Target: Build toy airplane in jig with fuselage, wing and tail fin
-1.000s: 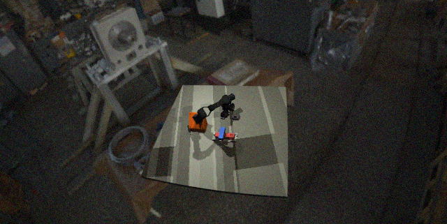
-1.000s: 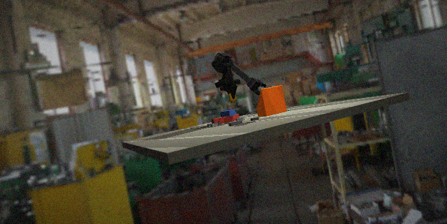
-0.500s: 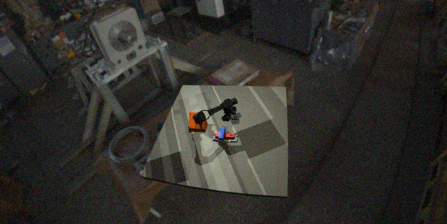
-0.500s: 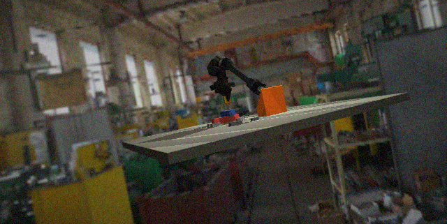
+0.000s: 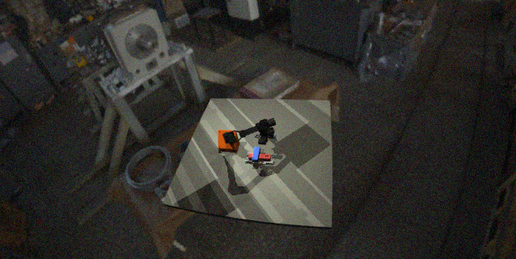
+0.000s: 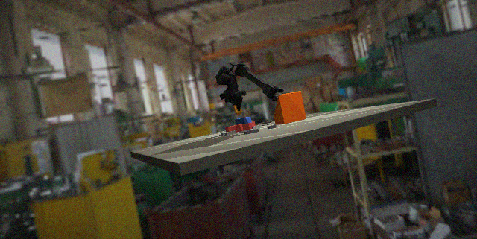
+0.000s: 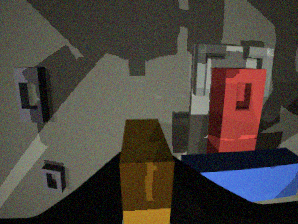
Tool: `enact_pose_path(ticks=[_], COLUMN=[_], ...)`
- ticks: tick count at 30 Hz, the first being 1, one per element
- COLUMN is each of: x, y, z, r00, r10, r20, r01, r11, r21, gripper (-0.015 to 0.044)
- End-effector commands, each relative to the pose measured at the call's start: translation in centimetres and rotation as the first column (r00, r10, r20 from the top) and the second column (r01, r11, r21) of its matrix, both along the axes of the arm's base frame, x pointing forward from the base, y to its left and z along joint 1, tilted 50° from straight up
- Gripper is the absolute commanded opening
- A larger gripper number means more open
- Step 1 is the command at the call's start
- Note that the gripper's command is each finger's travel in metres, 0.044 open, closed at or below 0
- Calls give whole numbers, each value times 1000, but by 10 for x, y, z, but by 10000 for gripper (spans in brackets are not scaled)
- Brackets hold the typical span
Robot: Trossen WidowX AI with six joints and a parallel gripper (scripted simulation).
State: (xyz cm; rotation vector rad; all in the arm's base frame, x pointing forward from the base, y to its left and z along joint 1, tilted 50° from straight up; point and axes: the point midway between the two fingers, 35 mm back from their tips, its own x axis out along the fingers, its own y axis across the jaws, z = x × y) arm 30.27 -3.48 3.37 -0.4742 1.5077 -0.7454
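Note:
The red fuselage point(image 5: 265, 156) point(image 6: 232, 129) point(image 7: 235, 117) lies in the pale cradle point(image 7: 199, 104). The blue wing point(image 5: 256, 153) point(image 6: 244, 120) point(image 7: 257, 184) lies across the top of the fuselage; its tab is hidden. The tail socket point(image 7: 243, 97) shows as an empty dark opening in the red top. My gripper point(image 6: 238, 107) point(image 7: 143, 157) is shut on the yellow tail fin point(image 6: 238, 111) point(image 7: 146, 186), holding it above the table, to the side of the fuselage and wing in the wrist view. The fin's lower tab is not clearly visible.
Two small grey holders, a larger one point(image 7: 42, 95) and a smaller one point(image 7: 60, 178), stand on the table left of the cradle in the wrist view. An orange block point(image 5: 228, 146) point(image 6: 291, 108) stands by the arm's base.

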Motion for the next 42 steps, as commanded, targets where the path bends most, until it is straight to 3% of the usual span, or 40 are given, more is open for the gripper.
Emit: enact_pose_path(ticks=[1,33,36,42], x=[4,4,4,4], y=[-10,-86,-86,-86], z=[8,60,60,60], r00=[1000,999,999,999], r10=[9,23,23,23], r20=[4,-45,-45,-45], r01=[-9,-27,-27,-27], r11=[1000,996,996,996], r21=[-9,-81,-81,-81], gripper=[0,0,65,65])
